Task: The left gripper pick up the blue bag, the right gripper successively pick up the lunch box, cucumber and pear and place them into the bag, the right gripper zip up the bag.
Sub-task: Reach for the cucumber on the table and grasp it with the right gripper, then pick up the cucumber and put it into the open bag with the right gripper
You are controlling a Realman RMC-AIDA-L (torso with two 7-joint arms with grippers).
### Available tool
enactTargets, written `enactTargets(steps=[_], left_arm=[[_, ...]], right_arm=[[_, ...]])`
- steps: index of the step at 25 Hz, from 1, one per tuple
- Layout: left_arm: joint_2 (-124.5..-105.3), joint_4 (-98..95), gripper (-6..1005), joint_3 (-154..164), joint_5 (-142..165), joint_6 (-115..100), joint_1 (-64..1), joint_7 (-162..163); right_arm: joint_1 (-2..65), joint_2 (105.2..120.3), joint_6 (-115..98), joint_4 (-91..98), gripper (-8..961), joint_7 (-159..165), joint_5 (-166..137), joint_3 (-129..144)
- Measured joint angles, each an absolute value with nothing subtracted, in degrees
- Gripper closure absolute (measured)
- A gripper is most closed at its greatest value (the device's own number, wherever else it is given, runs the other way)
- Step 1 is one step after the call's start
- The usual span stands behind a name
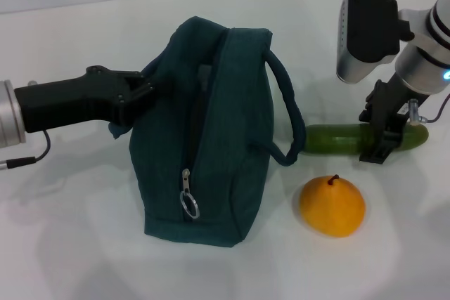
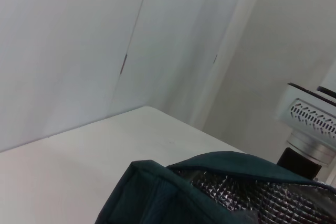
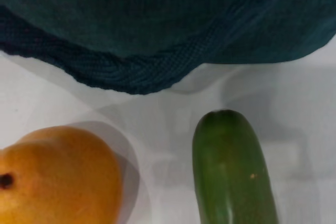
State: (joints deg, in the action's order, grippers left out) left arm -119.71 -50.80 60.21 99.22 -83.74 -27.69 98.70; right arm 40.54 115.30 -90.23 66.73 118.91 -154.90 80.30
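Head view: high, looking forward and down at the whole table [image 1: 70, 244], with bag [image 1: 211, 131], cucumber [image 1: 337, 138] and pear [image 1: 332, 205] at mid-range. Left wrist view: low at the bag's rim [image 2: 220, 158], facing across the table [image 2: 105, 145] toward the wall [image 2: 68, 40]. Right wrist view: very close, facing the bag's handle [image 3: 121, 72], cucumber tip [image 3: 231, 166] and pear [image 3: 58, 177]. All three views share the bag.
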Motion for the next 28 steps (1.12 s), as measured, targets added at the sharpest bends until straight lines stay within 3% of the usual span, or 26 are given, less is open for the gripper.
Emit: enactTargets(steps=[12, 28], left_arm=[[-119.71, -50.81, 953, 60.2, 99.22, -83.67, -27.69, 98.7], [-119.71, -50.83, 953, 60.2, 94.96, -83.66, -25.53, 95.62]], right_arm=[[39.9, 115.31, -88.79, 67.46, 394, 118.91, -154.84, 80.08], [29.7, 115.47, -83.66, 77.22, 391, 116.04, -139.25, 59.61]])
